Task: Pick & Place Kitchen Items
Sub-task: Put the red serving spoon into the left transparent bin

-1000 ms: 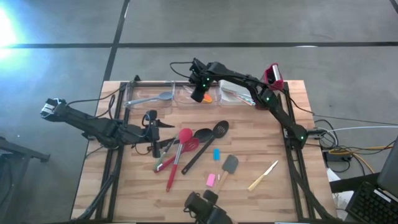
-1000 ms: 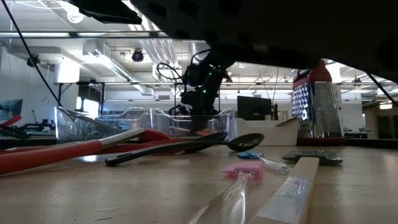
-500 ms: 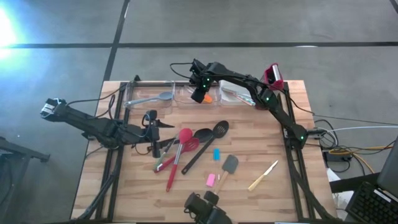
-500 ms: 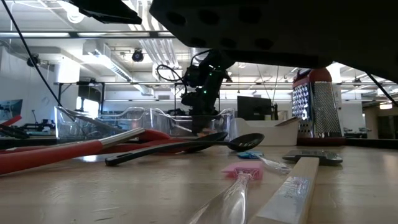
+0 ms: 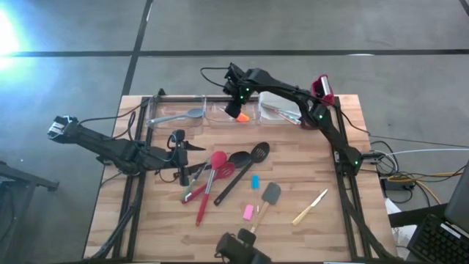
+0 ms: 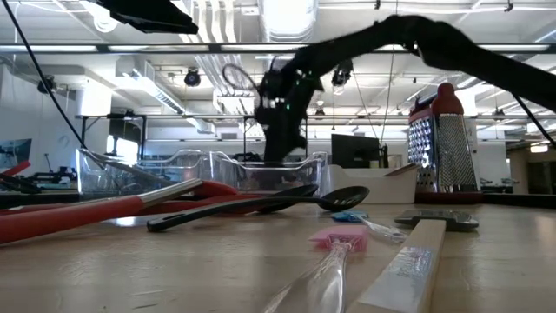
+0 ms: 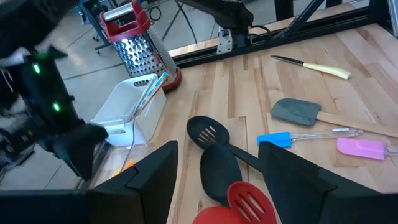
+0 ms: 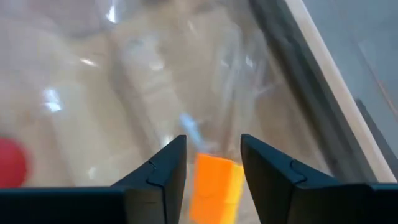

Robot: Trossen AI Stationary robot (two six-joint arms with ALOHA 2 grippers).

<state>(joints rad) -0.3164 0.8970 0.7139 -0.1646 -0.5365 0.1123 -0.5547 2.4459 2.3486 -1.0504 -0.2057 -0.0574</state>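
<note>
Two arms and a spread of utensils, which we list from the table's near edge back. Nearest lie a pink scraper [image 5: 249, 212], a grey scraper [image 5: 271, 193] and a knife [image 5: 311, 207] with a pale handle, each apart from the others on the bare wood. Just beyond them we find a blue scraper [image 5: 255, 181]. Next comes the central cluster: a slotted spoon [image 5: 259, 152], a ladle [image 5: 238, 158], a red slotted spoon and a red spoon [image 5: 195, 192], their handles crossing. We place the left gripper [image 5: 180, 158] beside that cluster on its left, well above the table, fingers spread wide and holding nothing.

Along the far edge we count a row of tubs: a clear tub [image 5: 176, 112] with a grey spoon [image 5: 193, 114] in it, a second clear tub [image 5: 240, 111], then a white tub [image 5: 278, 106] with utensils inside. An orange scraper [image 8: 214, 184] lies in the second clear tub. We see the right gripper [image 8: 213, 165] directly above it, fingers parted to either side of the scraper, not gripping it. A grater [image 5: 322, 89] with a red top stands at the far right corner.
</note>
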